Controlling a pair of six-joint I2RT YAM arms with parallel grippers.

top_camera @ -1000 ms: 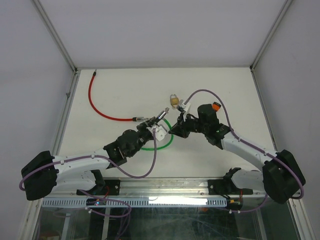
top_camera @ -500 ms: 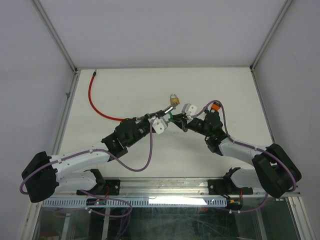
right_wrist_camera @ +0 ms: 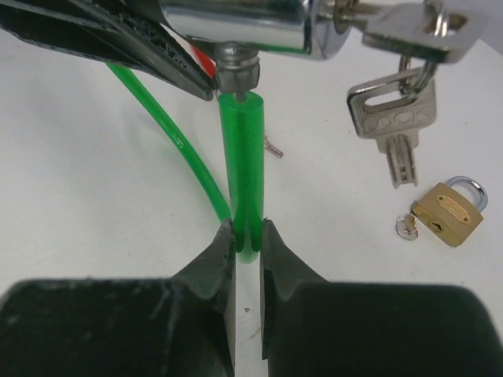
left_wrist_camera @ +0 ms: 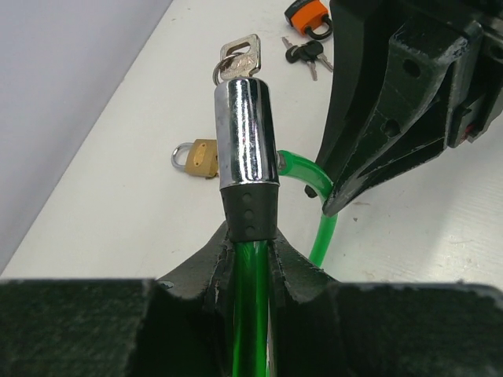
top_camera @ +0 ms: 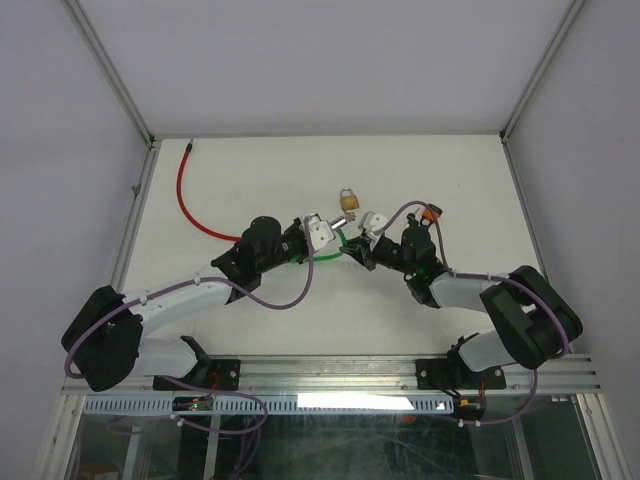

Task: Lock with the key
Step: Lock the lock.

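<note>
Overhead, I see the green cable (top_camera: 330, 254) mid-table, near the brass padlock (top_camera: 348, 200). Left wrist: the left gripper (left_wrist_camera: 250, 243) clamps the cable below the chrome lock cylinder (left_wrist_camera: 247, 133), key (left_wrist_camera: 240, 59) inserted. Right wrist: the right gripper (right_wrist_camera: 246, 239) pinches the cable's other end.

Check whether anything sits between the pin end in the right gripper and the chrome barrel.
Nothing visible does. The pin on the green cable is still a little apart from the chrome barrel; the dangling key hangs clear beside it.
</note>
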